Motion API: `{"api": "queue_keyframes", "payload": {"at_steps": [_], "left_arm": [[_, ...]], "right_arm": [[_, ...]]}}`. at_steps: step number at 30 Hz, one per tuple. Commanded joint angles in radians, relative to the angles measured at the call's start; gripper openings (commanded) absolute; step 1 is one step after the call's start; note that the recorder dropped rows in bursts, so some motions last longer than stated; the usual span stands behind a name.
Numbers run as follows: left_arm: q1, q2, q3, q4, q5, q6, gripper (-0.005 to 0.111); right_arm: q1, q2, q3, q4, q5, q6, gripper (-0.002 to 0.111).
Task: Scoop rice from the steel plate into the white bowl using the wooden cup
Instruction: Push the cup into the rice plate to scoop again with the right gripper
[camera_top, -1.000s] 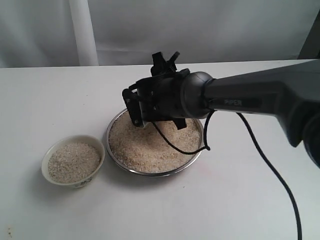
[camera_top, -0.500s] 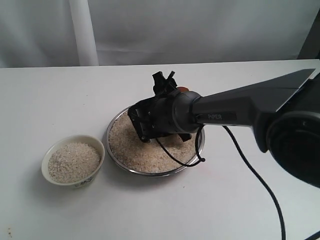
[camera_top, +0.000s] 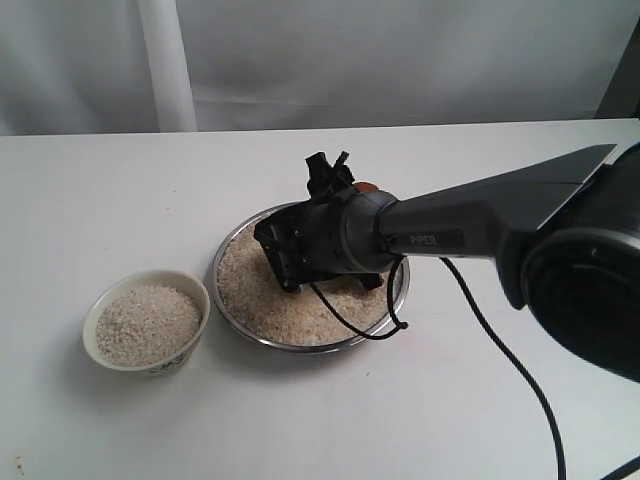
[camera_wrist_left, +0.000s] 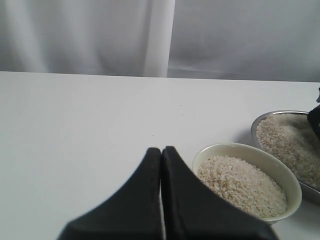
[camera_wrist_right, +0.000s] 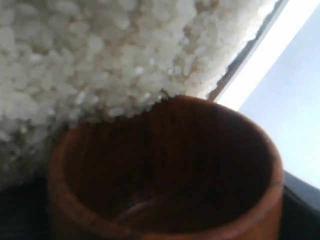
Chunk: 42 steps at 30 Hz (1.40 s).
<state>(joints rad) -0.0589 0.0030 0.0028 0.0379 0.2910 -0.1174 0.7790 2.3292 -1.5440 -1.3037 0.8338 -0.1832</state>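
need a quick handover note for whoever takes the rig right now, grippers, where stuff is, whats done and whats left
Left gripper: shut, empty, over the table next to the white bowl.
Right gripper: shut on the wooden cup, which is tipped with its rim pressed into the rice on the steel plate.
Done: the bowl already holds a good amount of rice.
Left: the cup looks almost empty inside, so finish this scoop, lift it, carry it to the bowl and pour. Plenty of rice remains on the plate.
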Motion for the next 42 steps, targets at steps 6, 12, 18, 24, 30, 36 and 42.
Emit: {"api": "queue_keyframes", "payload": {"at_steps": [6, 12, 18, 24, 30, 36, 42], "left_arm": [[-0.004, -0.003, -0.003, -0.005, -0.006, -0.004, 0.0], [-0.004, -0.003, -0.003, -0.005, -0.006, -0.004, 0.0], [-0.004, -0.003, -0.003, -0.005, -0.006, -0.006, 0.0], [-0.004, -0.003, -0.003, -0.005, -0.006, -0.006, 0.0], [-0.004, -0.003, -0.003, -0.005, -0.006, -0.004, 0.0], [-0.004, -0.003, -0.003, -0.005, -0.006, -0.004, 0.0], [-0.004, -0.003, -0.003, -0.005, -0.006, -0.004, 0.0]], "right_arm": [[0.029, -0.005, 0.0, 0.087, -0.105, 0.03, 0.0], [0.037, -0.04, -0.002, 0.113, -0.137, 0.085, 0.0], [0.037, -0.064, -0.002, 0.202, -0.175, 0.088, 0.0], [0.037, -0.071, -0.002, 0.304, -0.203, 0.088, 0.0], [0.037, -0.078, -0.002, 0.328, -0.225, 0.171, 0.0], [0.037, -0.078, 0.0, 0.353, -0.233, 0.29, 0.0], [0.037, -0.078, 0.0, 0.369, -0.233, 0.383, 0.0]]}}
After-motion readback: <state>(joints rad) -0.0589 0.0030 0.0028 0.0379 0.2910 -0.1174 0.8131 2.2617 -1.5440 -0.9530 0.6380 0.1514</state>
